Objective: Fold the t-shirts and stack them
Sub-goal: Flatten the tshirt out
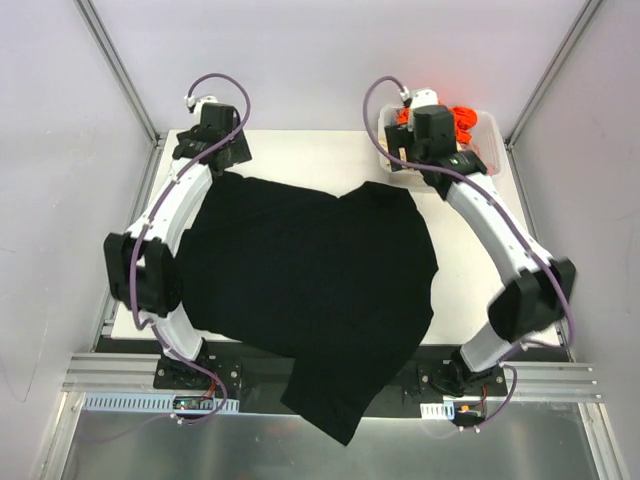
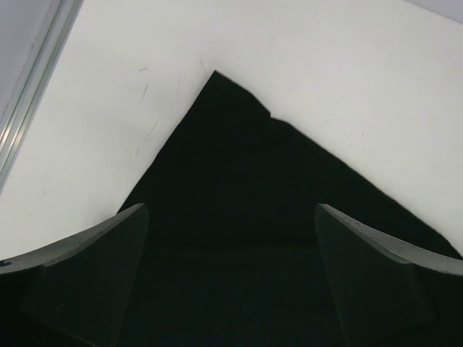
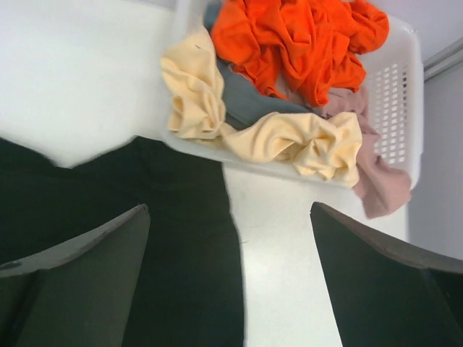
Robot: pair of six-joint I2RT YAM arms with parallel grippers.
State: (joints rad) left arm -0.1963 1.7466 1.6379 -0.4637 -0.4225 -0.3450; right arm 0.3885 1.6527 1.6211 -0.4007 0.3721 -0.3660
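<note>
A large black t-shirt point(image 1: 310, 280) lies spread across the white table point(image 1: 470, 290), its lower part hanging over the near edge. My left gripper point(image 1: 222, 165) stands open above the shirt's far left corner point(image 2: 239, 166), with nothing between its fingers point(image 2: 87, 275). My right gripper point(image 1: 410, 165) stands open over the shirt's far right edge point(image 3: 181, 217) and holds nothing. Just beyond it, in the right wrist view, an orange t-shirt point(image 3: 296, 43), a cream t-shirt point(image 3: 289, 137) and a pale pink t-shirt point(image 3: 376, 173) lie crumpled in the basket.
The white plastic basket point(image 3: 394, 94) stands at the table's far right corner point(image 1: 490, 125); a grey-blue cloth point(image 3: 246, 101) lies in it too. Cream and pink cloth spill over its near rim. Metal frame posts point(image 1: 120, 70) and pale walls close in the table.
</note>
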